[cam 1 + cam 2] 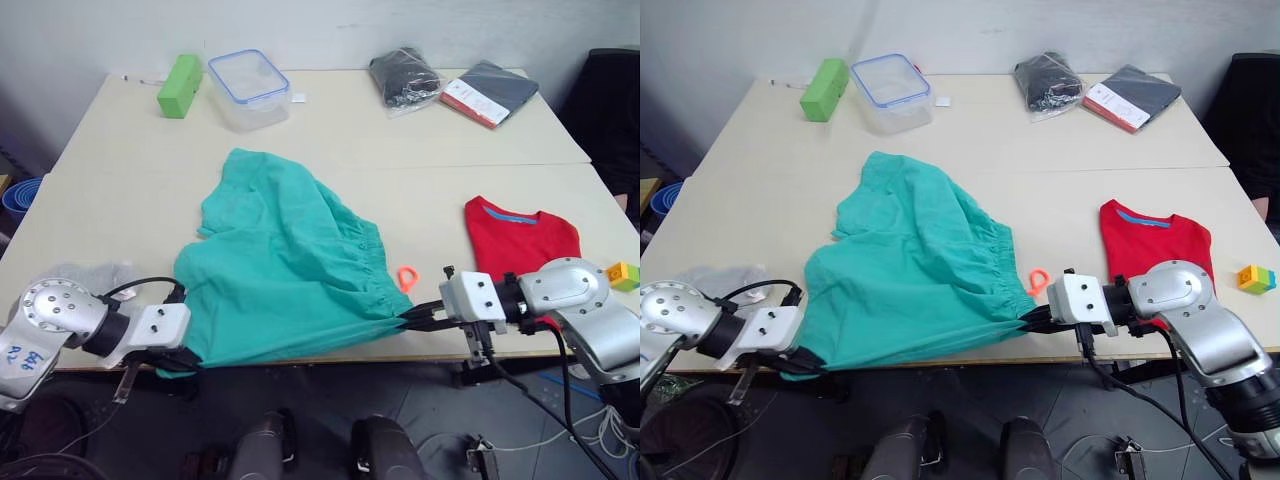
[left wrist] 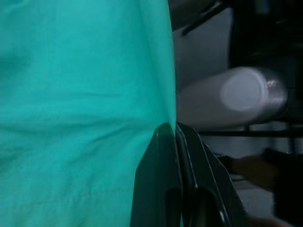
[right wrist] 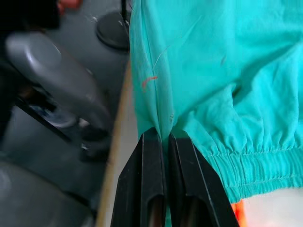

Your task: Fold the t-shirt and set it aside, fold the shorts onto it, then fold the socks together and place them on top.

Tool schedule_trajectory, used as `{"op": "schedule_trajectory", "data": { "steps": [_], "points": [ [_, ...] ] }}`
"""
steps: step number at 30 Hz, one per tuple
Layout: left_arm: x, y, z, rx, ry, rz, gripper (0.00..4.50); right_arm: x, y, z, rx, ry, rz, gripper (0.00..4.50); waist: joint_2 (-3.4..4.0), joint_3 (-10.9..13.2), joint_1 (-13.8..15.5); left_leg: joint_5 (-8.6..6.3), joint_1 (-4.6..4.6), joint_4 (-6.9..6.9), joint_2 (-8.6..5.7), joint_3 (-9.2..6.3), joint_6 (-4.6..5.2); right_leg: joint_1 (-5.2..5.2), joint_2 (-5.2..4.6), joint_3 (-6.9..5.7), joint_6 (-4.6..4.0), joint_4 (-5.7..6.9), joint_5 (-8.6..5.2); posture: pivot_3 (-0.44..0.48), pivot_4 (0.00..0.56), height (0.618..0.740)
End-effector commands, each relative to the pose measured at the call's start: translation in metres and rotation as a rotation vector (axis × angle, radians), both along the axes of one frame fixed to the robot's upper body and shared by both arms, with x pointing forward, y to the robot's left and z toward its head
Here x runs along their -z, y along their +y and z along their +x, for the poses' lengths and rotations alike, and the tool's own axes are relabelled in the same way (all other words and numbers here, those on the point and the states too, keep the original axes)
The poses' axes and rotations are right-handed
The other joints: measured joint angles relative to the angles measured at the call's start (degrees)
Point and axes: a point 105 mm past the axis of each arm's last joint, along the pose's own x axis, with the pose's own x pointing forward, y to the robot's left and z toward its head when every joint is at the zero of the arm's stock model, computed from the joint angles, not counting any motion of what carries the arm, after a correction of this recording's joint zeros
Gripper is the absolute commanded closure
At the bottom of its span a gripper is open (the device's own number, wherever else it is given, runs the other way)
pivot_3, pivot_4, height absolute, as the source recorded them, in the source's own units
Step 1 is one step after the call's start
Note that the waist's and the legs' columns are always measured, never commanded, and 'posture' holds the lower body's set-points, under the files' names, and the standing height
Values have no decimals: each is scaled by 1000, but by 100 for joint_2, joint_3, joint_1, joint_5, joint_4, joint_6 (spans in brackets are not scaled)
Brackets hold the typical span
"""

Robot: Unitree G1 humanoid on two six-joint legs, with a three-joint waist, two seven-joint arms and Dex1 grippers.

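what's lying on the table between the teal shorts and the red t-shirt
In the left eye view, the shorts' orange drawstring loop lies between them and the t-shirt.

blue handwritten marks on left arm [image 1: 22, 358], unreadable

Left gripper [image 2: 174, 137] fingertips closed on the shorts [image 1: 280, 270] hem at the desk's [image 1: 120, 150] front edge; they are visible in the head views. T-shirt [image 1: 520, 235] lower part hidden behind the right arm [image 1: 570, 300]. Socks [image 1: 725, 278] partly hidden behind the left arm. Orange drawstring [image 1: 408, 277] in the open beside the waistband. Contents of the black bag [image 1: 403, 75] too small to tell.
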Motion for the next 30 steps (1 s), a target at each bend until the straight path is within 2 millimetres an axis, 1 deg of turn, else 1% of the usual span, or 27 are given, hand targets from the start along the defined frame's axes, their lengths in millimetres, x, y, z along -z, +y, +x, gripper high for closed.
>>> {"op": "schedule_trajectory", "data": {
  "steps": [1, 3, 5, 7, 8, 9, 10, 11, 12, 13, 14, 15, 16, 17, 18, 19, 20, 21, 23, 25, 27, 28, 30],
  "points": [
    [-13, -4, -8, 16, 39, -41, 4495, -17, 3, -12, -14, 79, 54, 4500, 0, 1, 6, -2, 0, 0, -1, 0, 3, 1, -1, 1, -1, -3, -1, 0, 150, 740],
    [-15, -6, -8, 11, 47, -57, 4495, -18, 3, -13, 2, 117, 66, 4500, 0, 1, 23, -24, -3, -1, -2, 2, -4, 2, -5, 1, -1, -15, -1, 0, 150, 740],
    [-18, -6, -4, 15, 46, -71, 4495, -18, 0, -8, 46, 171, 79, 4500, -1, 1, 25, -30, -3, -1, -2, 1, 2, 4, -6, 1, -1, -26, -1, 0, 150, 740],
    [-27, -9, 14, 0, -11, -110, 4495, -19, -3, 10, 126, 155, 92, 4500, 0, 1, 29, -29, -9, -3, -2, 1, 1, 2, -6, 1, -1, -29, 0, 0, 150, 740],
    [-43, -14, 57, -80, -214, -168, 4495, -27, -8, 35, 219, 69, 113, 4500, -1, 2, 28, -28, -9, -3, -4, 1, 0, 1, -6, 1, -1, -27, 0, 0, 150, 740],
    [-59, -20, 87, -129, -348, -212, 4495, -34, -12, 52, 283, 9, 128, 4500, 11, -4, 60, -24, -13, -3, -4, 1, -2, -3, -5, 0, -1, -27, 0, 0, 150, 740],
    [-88, -23, 129, -236, -547, -269, 4495, -50, -18, 76, 375, -82, 166, 4500, 7, 3, 122, -2, -5, -2, -12, 2, -14, 7, 2, -7, 4, -22, 4, 0, 150, 740],
    [-118, -26, 160, -330, -694, -326, 4495, -66, -23, 94, 452, -153, 206, 4500, -10, 18, 177, 6, -15, 23, -11, 3, -8, -4, 4, -18, 5, 4, 4, 0, 150, 740],
    [-152, -24, 183, -422, -831, -390, 4495, -86, -28, 110, 518, -226, 255, 4500, -30, 23, 167, 36, -51, 46, -6, -13, 12, -21, 9, -26, 5, 17, 16, 0, 150, 740],
    [-203, -20, 200, -503, -1069, -448, 4495, -118, -38, 127, 599, -378, 305, 4500, -45, 24, 162, 67, -106, 57, -4, -17, 11, -79, 24, -32, -1, 35, 29, 0, 150, 740],
    [-259, -16, 197, -521, -1349, -480, 4495, -159, -52, 137, 681, -616, 333, 4500, -49, 26, 142, 77, -136, 71, -7, -9, 18, -110, 36, -36, 8, 54, 44, 0, 150, 740],
    [-299, -16, 186, -498, -1557, -506, 4495, -195, -61, 139, 736, -830, 351, 4500, -55, 31, 98, 83, -170, 84, -13, -1, 30, -143, 31, -43, 20, 62, 51, 0, 150, 740],
    [-324, -17, 175, -467, -1700, -515, 4495, -221, -67, 135, 764, -1000, 365, 4500, -55, 31, 59, 83, -223, 81, -20, 25, 39, -199, 20, -40, 35, 76, 61, 0, 150, 740],
    [-337, -19, 166, -428, -1776, -517, 4495, -239, -70, 128, 759, -1158, 350, 4500, -55, 32, 14, 86, -268, 76, -30, 26, 47, -244, 10, -49, 49, 69, 72, 0, 150, 740],
    [-342, -20, 160, -393, -1817, -521, 4495, -247, -69, 121, 724, -1282, 313, 4500, -52, 30, -9, 84, -279, 72, -44, 25, 49, -282, -7, -58, 88, 96, 97, 0, 150, 740],
    [-345, -21, 155, -358, -1848, -518, 4495, -252, -64, 112, 660, -1395, 276, 4500, -36, 20, -11, 56, -277, 65, -51, 21, 51, -297, -18, -78, 105, 126, 108, 0, 150, 740],
    [-345, -21, 150, -323, -1865, -513, 4495, -252, -59, 104, 598, -1466, 247, 4500, -20, 11, -12, 23, -269, 64, -49, 15, 49, -293, -20, -108, 106, 128, 107, 0, 150, 740],
    [-343, -20, 147, -296, -1865, -508, 4495, -250, -56, 100, 553, -1504, 231, 4500, -19, 10, -16, 0, -258, 64, -47, 11, 52, -286, -20, -137, 106, 139, 107, 0, 150, 740],
    [-325, -17, 142, -241, -1773, -486, 4495, -233, -46, 92, 453, -1482, 211, 4500, -22, 13, -44, -33, -225, 57, -33, 11, 43, -258, -15, -181, 107, 141, 107, 0, 150, 740],
    [-299, -13, 138, -229, -1612, -484, 4495, -201, -40, 88, 372, -1368, 164, 4500, -19, 17, -59, -44, -207, 56, -23, 8, 36, -226, -9, -214, 107, 121, 106, 0, 150, 740],
    [-264, -11, 130, -237, -1373, -501, 4495, -157, -35, 81, 302, -1159, 115, 4500, -14, 30, -64, -45, -213, 59, -23, 2, 37, -214, -9, -220, 107, 99, 106, 0, 150, 740],
    [-235, -13, 121, -212, -1223, -478, 4495, -131, -34, 74, 265, -1051, 81, 4500, -14, 35, -66, -45, -214, 60, -24, -4, 38, -203, -7, -218, 106, 78, 106, 0, 150, 740],
    [-180, -17, 102, -169, -972, -401, 4495, -88, -33, 61, 239, -864, 35, 4500, -8, 39, -66, -47, -212, 68, -21, -7, 43, -185, -3, -210, 106, 56, 106, 0, 150, 740]
  ]
}}
